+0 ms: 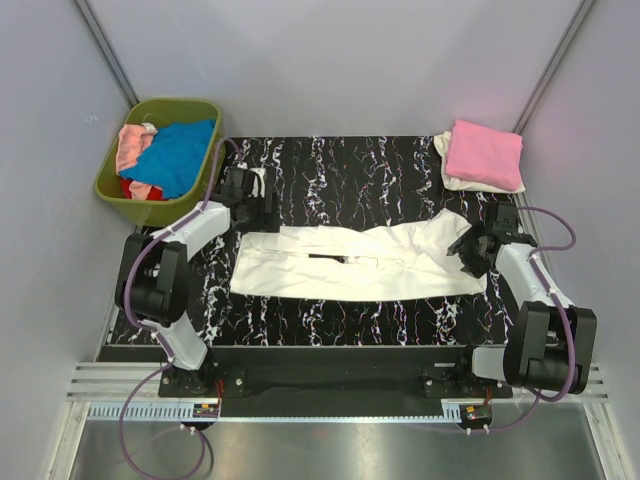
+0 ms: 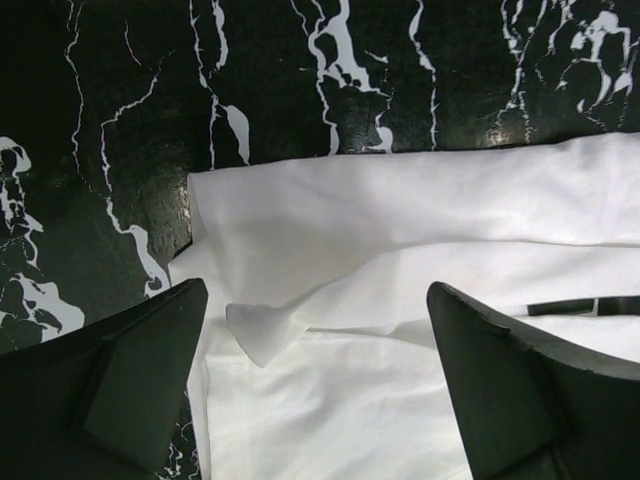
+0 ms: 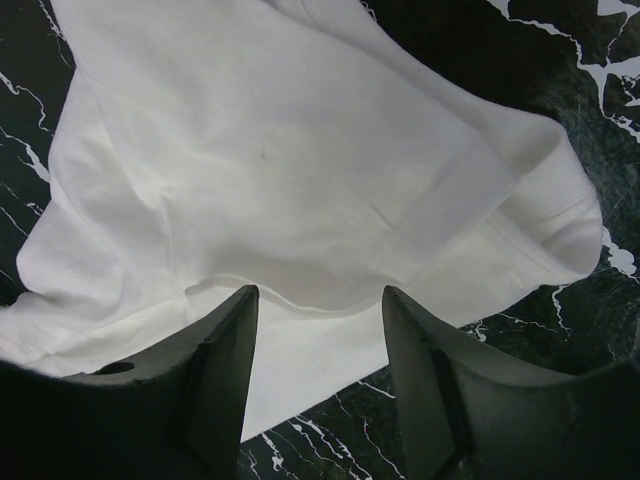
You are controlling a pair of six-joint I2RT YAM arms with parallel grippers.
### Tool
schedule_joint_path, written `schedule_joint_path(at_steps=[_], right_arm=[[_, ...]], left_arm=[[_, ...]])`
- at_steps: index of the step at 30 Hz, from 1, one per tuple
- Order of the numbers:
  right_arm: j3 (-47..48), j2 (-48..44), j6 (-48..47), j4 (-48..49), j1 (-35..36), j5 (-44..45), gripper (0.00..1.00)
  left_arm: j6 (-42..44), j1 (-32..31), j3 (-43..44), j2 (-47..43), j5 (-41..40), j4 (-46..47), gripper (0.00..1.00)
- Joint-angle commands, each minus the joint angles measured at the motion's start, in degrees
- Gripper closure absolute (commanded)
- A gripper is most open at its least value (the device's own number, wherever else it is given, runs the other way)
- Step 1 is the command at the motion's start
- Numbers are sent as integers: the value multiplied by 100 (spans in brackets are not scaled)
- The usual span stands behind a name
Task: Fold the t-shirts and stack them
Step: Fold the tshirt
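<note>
The left pincer (image 2: 318,296) stands with its jaws at their widest and holds nothing. It hangs over the far-left corner of the white t-shirt (image 1: 360,262), and a small turned-up tab of cloth lies just under the gap between its jaws. The right pincer (image 3: 320,300) is about half open over the shirt's right end. Nothing looks clamped in it, though I cannot tell whether its tips touch the cloth. From either pincer the shirt runs inward across the middle of the table (image 1: 340,165). It lies as a long band with its long axis left to right, so each arm sits at one short end. The next fold, I judge, turns on that axis: one end has to be carried along it over the other. The folded pink t-shirt (image 1: 484,152) lies at the far right corner, nearer the right arm, and more shirts sit in the olive basket (image 1: 110,185) at the far left
</note>
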Motion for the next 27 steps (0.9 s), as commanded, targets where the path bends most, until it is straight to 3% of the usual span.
schedule_joint_path(at_steps=[1, 6, 8, 11, 13, 14, 19, 23, 24, 27], right_arm=[[157, 95, -188, 136, 14, 13, 41], [157, 245, -223, 206, 14, 39, 41], [140, 306, -206, 233, 14, 31, 41], [149, 359, -215, 277, 14, 31, 41], [148, 368, -223, 277, 14, 39, 41], [140, 368, -215, 277, 14, 66, 41], [140, 377, -232, 286, 14, 75, 41], [131, 368, -224, 286, 14, 75, 42], [140, 368, -232, 286, 14, 75, 42], [122, 333, -215, 294, 14, 83, 42]], left_arm=[[64, 121, -123, 90, 189, 448, 1], [81, 217, -300, 73, 286, 668, 1], [64, 235, -291, 117, 383, 685, 10], [2, 235, -352, 126, 348, 738, 12], [-7, 244, -370, 125, 391, 756, 25], [2, 244, -344, 152, 383, 712, 45], [37, 244, -194, 240, 321, 589, 51], [125, 261, -45, 179, 287, 352, 65], [177, 270, 42, 83, 295, 299, 77], [326, 288, 235, -242, 322, 27, 83]])
